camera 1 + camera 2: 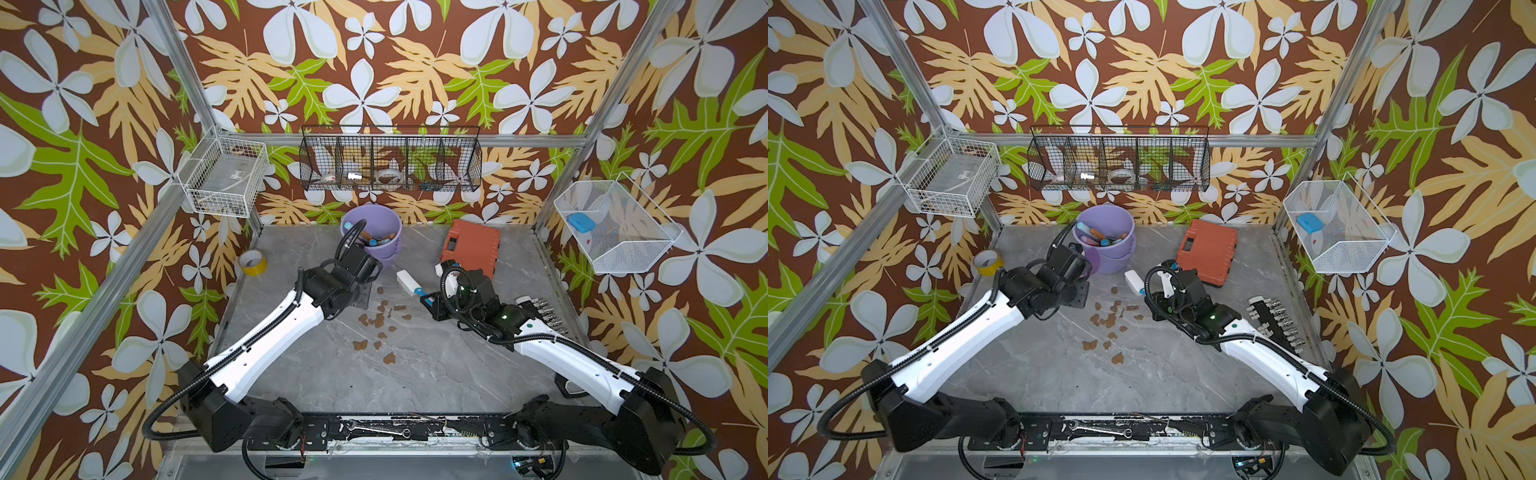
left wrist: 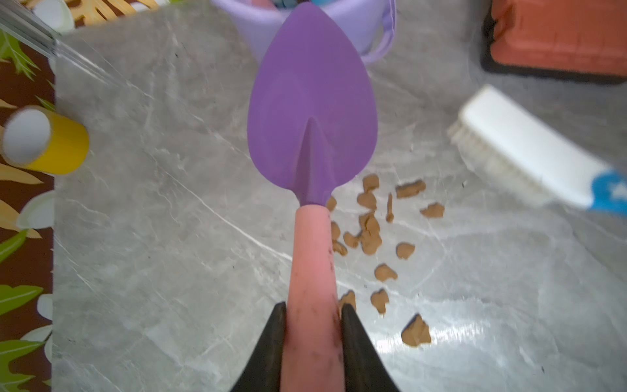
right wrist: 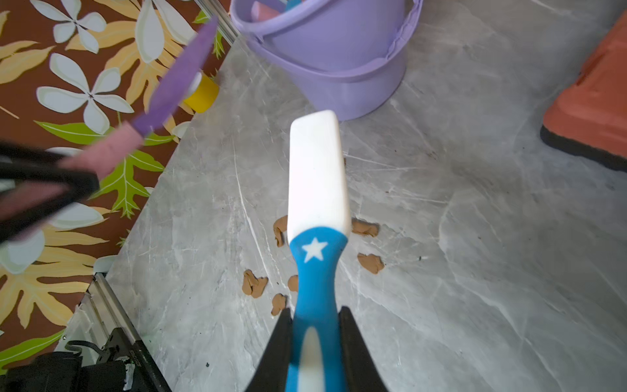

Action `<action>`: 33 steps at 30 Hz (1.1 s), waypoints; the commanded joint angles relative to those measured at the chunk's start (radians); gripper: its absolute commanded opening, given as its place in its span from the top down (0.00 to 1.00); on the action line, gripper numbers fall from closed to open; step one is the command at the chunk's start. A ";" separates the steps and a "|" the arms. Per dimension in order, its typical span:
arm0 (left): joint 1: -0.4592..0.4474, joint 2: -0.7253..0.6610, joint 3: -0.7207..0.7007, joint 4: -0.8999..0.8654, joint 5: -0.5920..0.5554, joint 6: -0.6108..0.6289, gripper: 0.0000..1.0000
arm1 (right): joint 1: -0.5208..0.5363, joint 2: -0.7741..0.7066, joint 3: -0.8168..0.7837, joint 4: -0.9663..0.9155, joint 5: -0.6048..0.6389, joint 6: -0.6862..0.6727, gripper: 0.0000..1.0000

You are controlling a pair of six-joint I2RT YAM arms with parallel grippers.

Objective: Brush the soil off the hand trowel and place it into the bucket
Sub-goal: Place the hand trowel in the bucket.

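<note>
I get bright, even light in both top views, with only soft shadows. From the left wrist the bench (image 2: 481, 305) carries a white glare patch and the brush (image 2: 529, 159) smears; from the right wrist the trowel (image 3: 176, 81) blurs

The bucket (image 1: 388, 246) stands at the back of the table (image 1: 374, 390), a case (image 1: 471, 245) to its right and a tape roll (image 1: 252, 262) to its left by the edge. The soil (image 1: 376, 320) lies scattered before the bucket.
</note>
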 commanded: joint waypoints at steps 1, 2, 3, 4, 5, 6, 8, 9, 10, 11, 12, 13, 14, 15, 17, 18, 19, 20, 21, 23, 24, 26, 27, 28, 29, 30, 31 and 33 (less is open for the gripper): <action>0.020 0.089 0.121 0.008 -0.063 0.044 1.00 | 0.001 -0.022 -0.018 0.047 0.017 0.027 1.00; 0.031 0.124 0.163 0.005 -0.064 0.046 1.00 | 0.000 -0.027 -0.022 0.045 0.020 0.027 1.00; 0.041 0.167 0.214 -0.007 -0.072 0.052 1.00 | -0.001 -0.032 -0.026 0.040 0.018 0.023 1.00; 0.047 0.210 0.264 -0.017 -0.092 0.057 1.00 | -0.002 -0.034 -0.025 0.031 0.014 0.020 1.00; 0.053 0.248 0.311 -0.030 -0.103 0.062 1.00 | -0.003 -0.037 -0.022 0.023 0.011 0.016 1.00; 0.060 0.297 0.371 -0.050 -0.103 0.069 1.00 | -0.004 -0.039 -0.022 0.018 0.007 0.013 1.00; 0.067 0.379 0.478 -0.077 -0.111 0.081 1.00 | -0.006 -0.045 -0.026 0.015 0.002 0.009 1.00; 0.070 0.421 0.533 -0.093 -0.107 0.089 1.00 | -0.006 -0.047 -0.028 0.015 -0.003 0.009 1.00; 0.074 0.458 0.580 -0.108 -0.104 0.092 1.00 | -0.007 -0.049 -0.029 0.014 -0.005 0.009 1.00; 0.077 0.491 0.625 -0.119 -0.096 0.095 1.00 | -0.007 -0.053 -0.032 0.011 -0.005 0.010 1.00; 0.080 0.523 0.660 -0.124 -0.088 0.100 1.00 | -0.008 -0.060 -0.038 0.015 -0.003 0.012 1.00; 0.083 0.548 0.683 -0.125 -0.080 0.102 1.00 | -0.010 -0.067 -0.044 0.018 -0.001 0.015 1.00; 0.091 0.571 0.704 -0.124 -0.065 0.101 1.00 | -0.012 -0.075 -0.047 0.018 0.000 0.019 1.00; 0.101 0.591 0.719 -0.124 -0.049 0.096 1.00 | -0.013 -0.082 -0.052 0.018 0.003 0.022 1.00; 0.120 0.615 0.731 -0.112 -0.027 0.091 1.00 | -0.015 -0.092 -0.059 0.019 0.006 0.025 1.00; 0.131 0.624 0.735 -0.103 -0.017 0.085 1.00 | -0.016 -0.095 -0.062 0.020 0.008 0.026 1.00; 0.139 0.630 0.739 -0.095 -0.007 0.080 1.00 | -0.018 -0.099 -0.065 0.021 0.009 0.027 1.00; 0.148 0.637 0.747 -0.087 0.009 0.077 1.00 | -0.019 -0.100 -0.065 0.021 0.010 0.028 1.00; 0.154 0.644 0.756 -0.079 0.018 0.070 0.98 | -0.020 -0.100 -0.067 0.020 0.013 0.030 1.00; 0.156 0.656 0.778 -0.069 0.033 0.069 0.76 | -0.021 -0.103 -0.069 0.018 0.017 0.030 1.00; 0.156 0.661 0.787 -0.064 0.047 0.068 0.63 | -0.021 -0.104 -0.072 0.015 0.024 0.031 1.00; 0.156 0.671 0.806 -0.060 0.059 0.067 0.48 | -0.024 -0.108 -0.081 0.016 0.038 0.037 1.00; 0.156 0.674 0.818 -0.061 0.060 0.069 0.43 | -0.025 -0.111 -0.083 0.015 0.049 0.039 1.00; 0.156 0.672 0.823 -0.060 0.059 0.068 0.40 | -0.026 -0.114 -0.086 0.014 0.059 0.040 1.00; 0.156 0.666 0.827 -0.059 0.058 0.067 0.39 | -0.026 -0.118 -0.090 0.014 0.075 0.041 1.00; 0.156 0.653 0.826 -0.059 0.058 0.065 0.40 | -0.026 -0.124 -0.096 0.017 0.095 0.041 1.00; 0.156 0.638 0.823 -0.057 0.058 0.062 0.40 | -0.026 -0.128 -0.102 0.018 0.112 0.041 1.00; 0.149 0.567 0.778 -0.048 0.053 0.044 0.40 | -0.026 -0.135 -0.119 0.013 0.169 0.040 1.00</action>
